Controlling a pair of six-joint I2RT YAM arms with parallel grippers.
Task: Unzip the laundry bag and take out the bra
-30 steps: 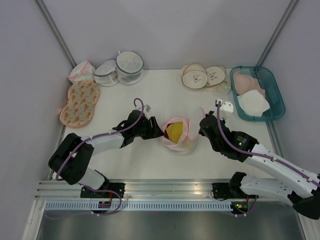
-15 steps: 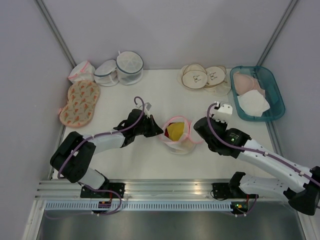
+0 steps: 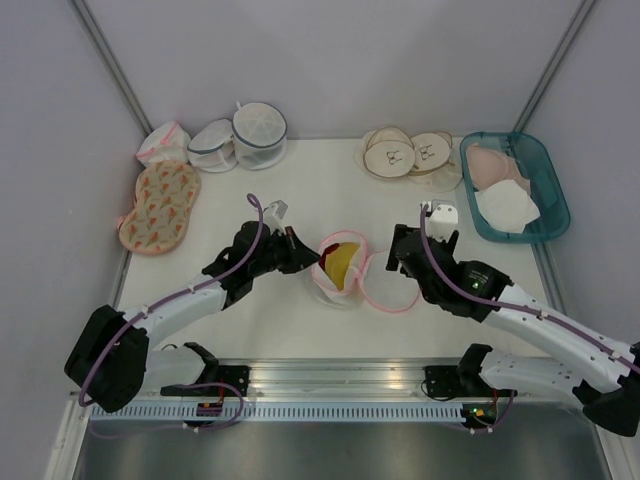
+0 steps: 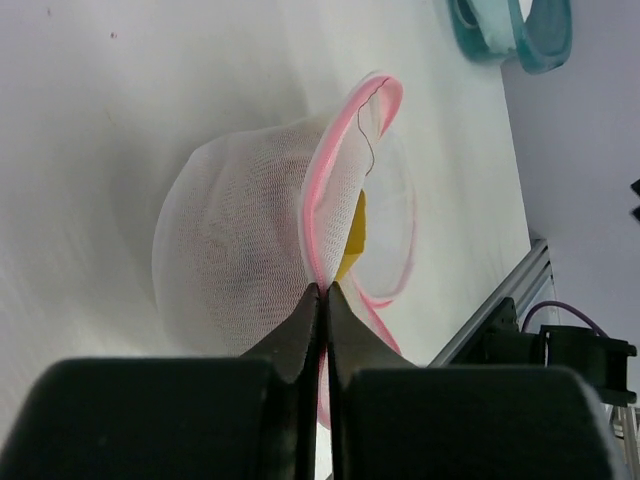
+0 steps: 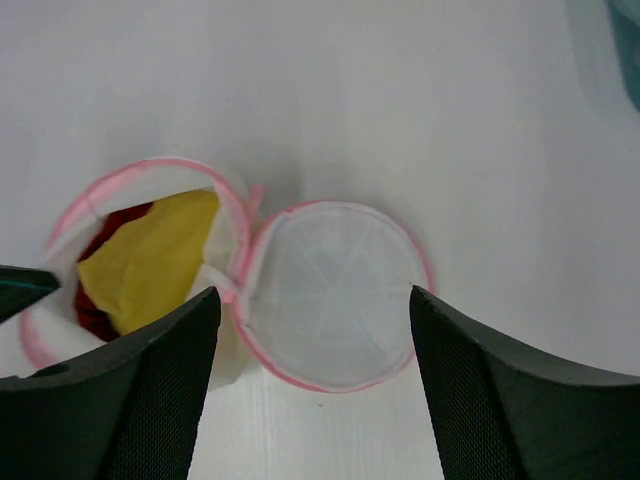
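Note:
The laundry bag point(image 3: 338, 272) lies unzipped mid-table, its two pink-rimmed mesh halves hinged apart. The deep half point(image 4: 230, 260) stands tilted with the yellow bra point(image 3: 342, 262) inside, and a bit of red fabric point(image 5: 98, 312) shows under the bra point(image 5: 150, 258). My left gripper point(image 3: 311, 262) is shut on that half's pink rim point(image 4: 318, 290). The flat lid half point(image 5: 335, 295) rests on the table to the right. My right gripper point(image 5: 313, 292) hovers open well above the lid point(image 3: 390, 284), touching nothing.
Back left are two mesh bags with grey-blue rims point(image 3: 212, 145) point(image 3: 260, 130), a pink-edged pouch point(image 3: 160, 143) and a patterned bra point(image 3: 160, 205). Beige-rimmed mesh bags lie at the back. A teal bin point(image 3: 548, 178) holding bras stands at the right.
My right gripper has let go of the lid half and opened; the lid has dropped flat to the right. My left gripper closed on the rim and rose.

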